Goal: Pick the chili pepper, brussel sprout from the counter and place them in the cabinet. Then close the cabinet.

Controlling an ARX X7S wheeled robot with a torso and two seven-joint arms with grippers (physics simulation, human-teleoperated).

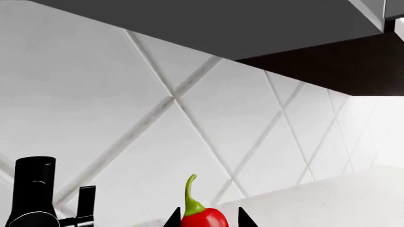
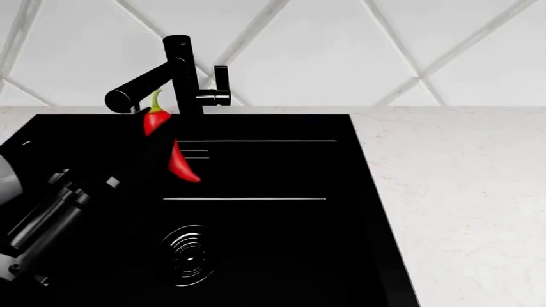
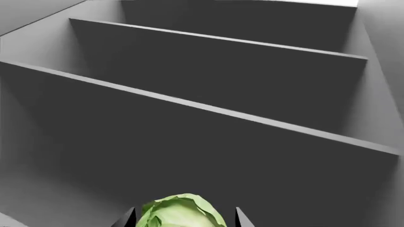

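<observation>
- The left gripper [image 1: 209, 218] grasps the chili pepper [image 1: 200, 215]: in the left wrist view, two black fingertips flank its red body at the bottom centre of the frame, with the green stem curving upward between them.
- In the head view the pepper [image 2: 167, 142] hangs in the upper left of the frame, over the black sink [image 2: 256, 211] and just in front of the black faucet [image 2: 175, 77]; its tip points down and to the right.
- The left arm [image 2: 38, 217] enters from the lower left of the head view, dark against the basin.
- The white counter [image 2: 461, 192] fills the right side of the head view, with diamond-patterned wall tile [image 2: 341, 51] above it.
- The right gripper [image 3: 183, 218] grasps the brussel sprout [image 3: 181, 213], which sits between two dark fingertips at the bottom centre of the right wrist view.
- Beyond the sprout are the grey shelves [image 3: 208, 109] of the cabinet [image 3: 38, 52] interior, filling the rest of that frame.
- The underside of a grey cabinet [image 1: 221, 23] crosses the top of the left wrist view.
</observation>
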